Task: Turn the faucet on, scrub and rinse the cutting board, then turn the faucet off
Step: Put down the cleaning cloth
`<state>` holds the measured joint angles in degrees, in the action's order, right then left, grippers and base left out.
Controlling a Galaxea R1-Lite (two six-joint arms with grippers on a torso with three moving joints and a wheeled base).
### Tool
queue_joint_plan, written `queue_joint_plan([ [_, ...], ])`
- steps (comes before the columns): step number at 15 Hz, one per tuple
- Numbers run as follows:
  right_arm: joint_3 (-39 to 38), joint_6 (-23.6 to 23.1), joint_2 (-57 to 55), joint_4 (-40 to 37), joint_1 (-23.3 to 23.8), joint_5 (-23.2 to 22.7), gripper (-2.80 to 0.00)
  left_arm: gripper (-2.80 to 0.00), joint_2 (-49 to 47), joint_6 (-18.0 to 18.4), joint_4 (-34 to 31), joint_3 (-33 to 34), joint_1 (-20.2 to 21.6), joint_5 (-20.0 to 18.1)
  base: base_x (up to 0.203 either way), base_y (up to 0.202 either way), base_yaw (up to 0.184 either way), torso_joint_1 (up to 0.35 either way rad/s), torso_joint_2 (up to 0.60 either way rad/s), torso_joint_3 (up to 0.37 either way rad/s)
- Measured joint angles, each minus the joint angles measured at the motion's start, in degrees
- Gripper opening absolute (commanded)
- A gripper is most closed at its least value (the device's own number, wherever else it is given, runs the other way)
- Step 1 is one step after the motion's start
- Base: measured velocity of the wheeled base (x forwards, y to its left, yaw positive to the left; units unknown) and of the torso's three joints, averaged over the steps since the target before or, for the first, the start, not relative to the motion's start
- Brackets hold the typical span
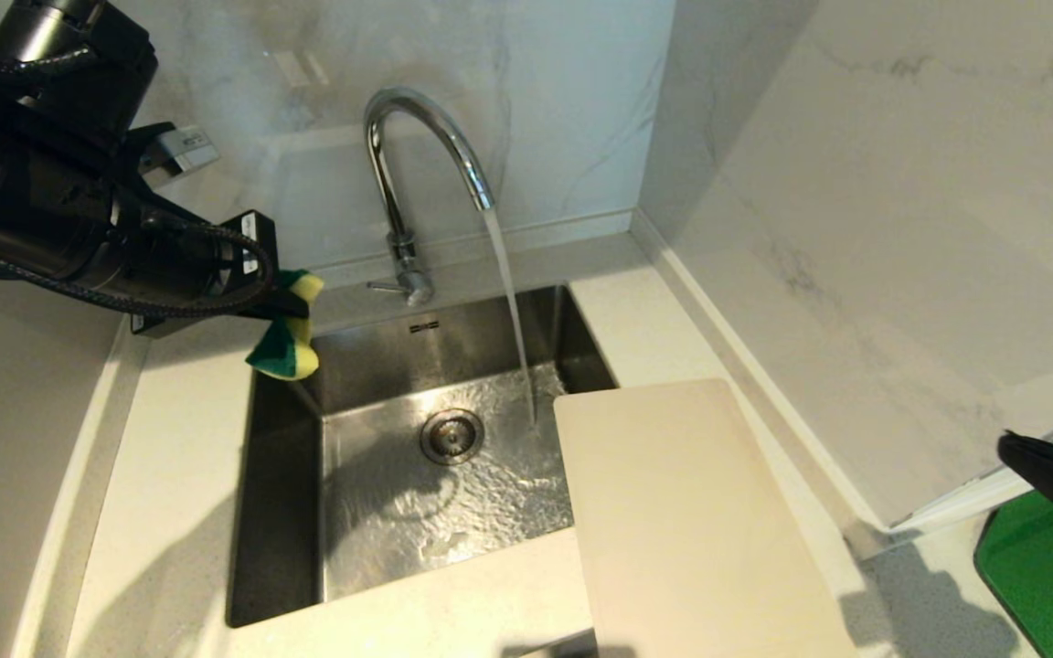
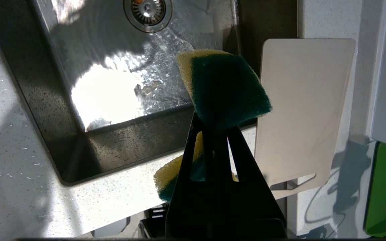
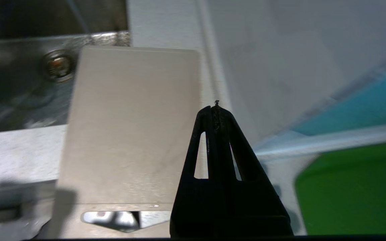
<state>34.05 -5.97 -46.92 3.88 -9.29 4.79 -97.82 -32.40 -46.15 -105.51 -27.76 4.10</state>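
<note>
Speckled white counter (image 1: pixel 170 475); steel sink (image 1: pixel 280 512); marble walls (image 1: pixel 901 183).

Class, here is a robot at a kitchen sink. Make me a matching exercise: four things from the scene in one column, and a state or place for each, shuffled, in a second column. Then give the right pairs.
Column one:
1. faucet
2. cutting board
3. sponge
4. right gripper

Column two:
a. shut, holding nothing
b. pinched in the left gripper above the sink's left edge
c. running water into the sink
d. lying flat on the counter, one corner over the sink's right edge

Pairs: 1-c, 2-d, 3-b, 4-a
</note>
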Motion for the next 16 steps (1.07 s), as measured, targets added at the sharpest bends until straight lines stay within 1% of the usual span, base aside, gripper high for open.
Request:
queue_joint_plan([
  [3,-2.0,-0.9,8.4,-4.3,0.0,6.0,-2.80,-2.80,0.5,-0.5,0.0,0.0,0.0,0.0,0.000,0.000,0.000,0.000,0.00,0.000],
  [6,-3.5,-1.4,17.9,-13.5,0.1,11.0,-2.80,-2.80,0.9,-0.8,0.0,0.4,-0.1,-0.3,0.000,0.000,0.000,0.000,0.00,0.000],
  [8,-5.1,-1.5,22.3,-19.0,1.5,16.3,-2.80,-2.80,0.9,-1.4,0.0,0.5,-0.1,-0.4,0.000,0.000,0.000,0.000,0.00,0.000],
  [9,-6.2,-1.5,23.9,-19.7,3.0,17.3,-2.80,-2.80,0.9,-1.7,0.0,0.6,-0.1,-0.6,0.000,0.000,0.000,0.000,0.00,0.000],
  [11,-8.6,-1.7,26.3,-19.7,6.7,17.1,-2.80,-2.80,0.9,-1.8,0.0,0.7,-0.1,-0.7,0.000,0.000,0.000,0.000,0.00,0.000],
  [13,-11.7,-1.8,29.0,-19.5,8.2,15.0,-2.80,-2.80,1.0,-1.7,0.1,0.9,-0.1,-0.7,0.000,0.000,0.000,0.000,0.00,0.000],
  [16,-18.4,-2.2,35.7,-19.3,8.8,6.5,-2.80,-2.80,1.1,-1.4,0.1,0.9,0.0,-0.4,0.000,0.000,0.000,0.000,0.00,0.000],
])
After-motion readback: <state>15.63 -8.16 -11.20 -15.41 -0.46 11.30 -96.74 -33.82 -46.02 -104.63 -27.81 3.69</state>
